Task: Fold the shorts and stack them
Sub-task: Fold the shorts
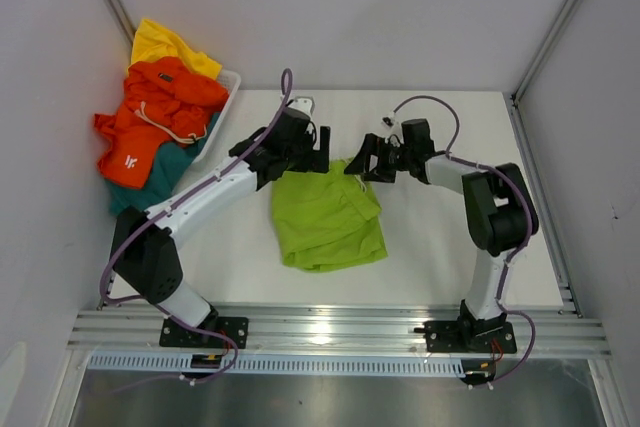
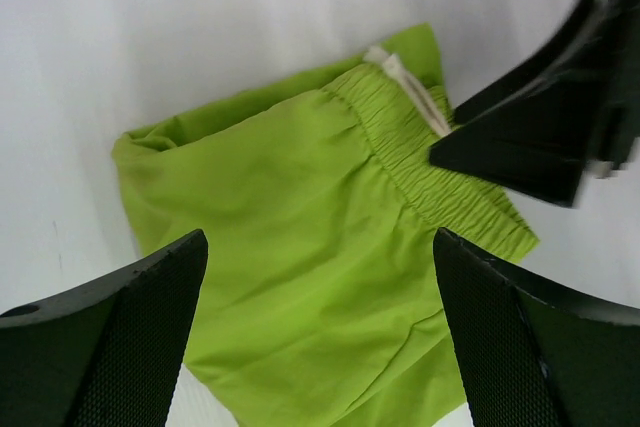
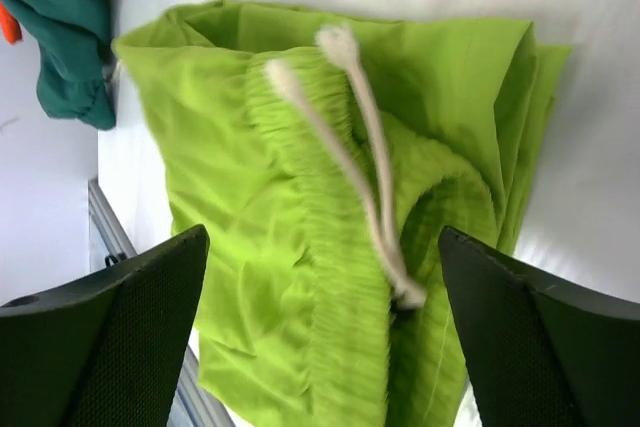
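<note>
Lime green shorts (image 1: 328, 217) — far edge hidden | left gripper (image 2: 318, 247) released | right gripper (image 3: 322, 242) released

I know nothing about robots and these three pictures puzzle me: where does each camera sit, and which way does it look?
Top view: fixed above and behind the arms, looking down on the table; the left arm and right arm show whole.
Left wrist view: rides the left wrist, looking down at the green shorts; its own open left claw shows below.
Right wrist view: rides the right wrist, looking down too; its open right claw shows.
Shared: all three see the green shorts.
</note>
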Controlling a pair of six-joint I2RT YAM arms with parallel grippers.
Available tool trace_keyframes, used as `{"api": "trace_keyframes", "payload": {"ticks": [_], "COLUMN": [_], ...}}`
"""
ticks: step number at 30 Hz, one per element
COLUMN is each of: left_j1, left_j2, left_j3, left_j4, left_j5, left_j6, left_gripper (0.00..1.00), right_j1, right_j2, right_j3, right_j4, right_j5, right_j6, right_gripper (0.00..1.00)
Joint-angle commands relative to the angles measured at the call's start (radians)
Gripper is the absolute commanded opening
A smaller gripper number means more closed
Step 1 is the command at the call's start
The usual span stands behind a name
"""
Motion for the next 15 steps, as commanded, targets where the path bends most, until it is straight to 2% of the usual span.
{"api": "trace_keyframes", "payload": {"ticks": [1,3,4,7,8,9,10,11,12,13,14,15], "left_j1": [0.009,0.041,0.054,0.08,0.096,0.106,0.113,0.123,0.127,0.132,0.141,0.144], "left_j2": [-0.028,-0.023,-0.022,-0.008,0.006,0.012,0.021,0.033,0.053,0.062,0.078,0.078], "left_j3": [-0.032,-0.049,-0.049,-0.044,-0.041,-0.038,-0.023,-0.017,-0.012,-0.006,0.005,0.008], "left_j4": [0.013,0.028,0.039,0.042,0.051,0.059,0.067,0.065,0.062,0.064,0.07,0.071], "left_j5": [-0.055,-0.019,0.012,-0.009,-0.002,0.014,0.026,0.028,0.028,0.034,0.052,0.058], "left_j6": [-0.009,-0.018,-0.018,0.008,0.023,0.031,0.037,0.045,0.046,0.051,0.054,0.054], "left_gripper": [0.95,0.95,0.95,0.95,0.95,0.95,0.95,0.95,0.95,0.95,0.95,0.95], "right_j1": [-0.009,-0.006,-0.005,0.059,0.096,0.195,0.249,0.302,0.358,0.464,0.51,0.553], "right_j2": [-0.197,-0.275,-0.364,-0.508,-0.598,-0.64,-0.68,-0.75,-0.778,-0.797,-0.806,-0.8], "right_j3": [-0.045,-0.136,-0.181,-0.354,-0.382,-0.422,-0.443,-0.466,-0.483,-0.511,-0.51,-0.499], "right_j4": [-0.043,-0.041,-0.028,-0.039,-0.063,-0.158,-0.181,-0.2,-0.236,-0.235,-0.276,-0.321], "right_j5": [0.119,0.204,0.24,0.409,0.558,0.64,0.711,0.85,0.903,0.941,1.003,1.047], "right_j6": [-0.019,0.022,0.055,0.208,0.245,0.339,0.389,0.449,0.575,0.616,0.706,0.707], "right_gripper": [0.99,0.99,0.99,0.99,0.99,1.0,0.99,0.99,1.0,0.99,0.99,0.99]}}
